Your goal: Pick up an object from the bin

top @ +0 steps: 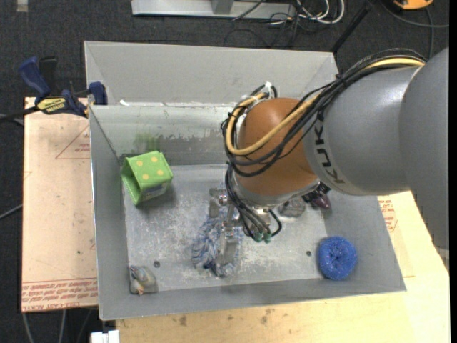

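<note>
So the end effector sits low in the middle of the grey bin, tucked under the arm's orange cover and a bunch of cables. That cover hides most of it, so honestly you can't tell how wide it is or whether it has anything clamped.

It's right at the far end of a frayed blue-and-white rope tangle, which trails toward the near wall. Touching or just above it? Can't say. Best guess is that's the target, since the tool is pointing straight down onto it and nothing else is within reach.

Everything else is well apart, which probably makes a clean pick easier:
- small purple thing just right of the wrist, half hidden
- fuzzy blue ball near the right corner
- green cube with yellow dots tilted over by the far left wall
- little grey-brown lump in the near left corner

A limp rope may slip or dangle when lifted.
</note>
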You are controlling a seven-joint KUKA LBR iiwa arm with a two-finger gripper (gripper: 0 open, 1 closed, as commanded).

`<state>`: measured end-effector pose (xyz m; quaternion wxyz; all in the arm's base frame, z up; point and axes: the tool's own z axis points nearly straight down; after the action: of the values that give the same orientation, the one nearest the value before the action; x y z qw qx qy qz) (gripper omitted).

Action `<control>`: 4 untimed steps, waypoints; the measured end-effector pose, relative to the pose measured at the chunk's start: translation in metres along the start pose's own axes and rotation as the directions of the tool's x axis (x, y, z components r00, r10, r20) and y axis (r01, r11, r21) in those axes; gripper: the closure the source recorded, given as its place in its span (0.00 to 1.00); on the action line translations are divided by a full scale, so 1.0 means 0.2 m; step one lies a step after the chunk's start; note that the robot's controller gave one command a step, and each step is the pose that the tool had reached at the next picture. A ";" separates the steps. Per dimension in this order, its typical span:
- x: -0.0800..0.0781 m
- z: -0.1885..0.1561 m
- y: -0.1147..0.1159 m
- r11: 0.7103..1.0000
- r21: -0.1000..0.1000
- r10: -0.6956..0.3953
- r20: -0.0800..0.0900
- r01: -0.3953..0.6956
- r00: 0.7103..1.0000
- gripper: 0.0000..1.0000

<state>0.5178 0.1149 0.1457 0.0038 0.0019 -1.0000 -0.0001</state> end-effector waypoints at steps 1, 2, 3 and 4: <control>-0.01 -0.02 0.00 1.000 -0.001 0.003 0.007 -0.003 1.000 0.00; 0.07 0.37 -0.11 0.999 -0.004 -0.034 0.014 0.034 0.999 1.00; 0.07 0.37 -0.11 0.999 -0.004 -0.034 0.014 0.034 0.999 1.00; 0.03 0.37 -0.31 0.998 -0.006 -0.070 0.013 0.070 0.997 1.00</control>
<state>0.5108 0.0520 0.0716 -0.0027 0.0370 -0.9993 -0.0033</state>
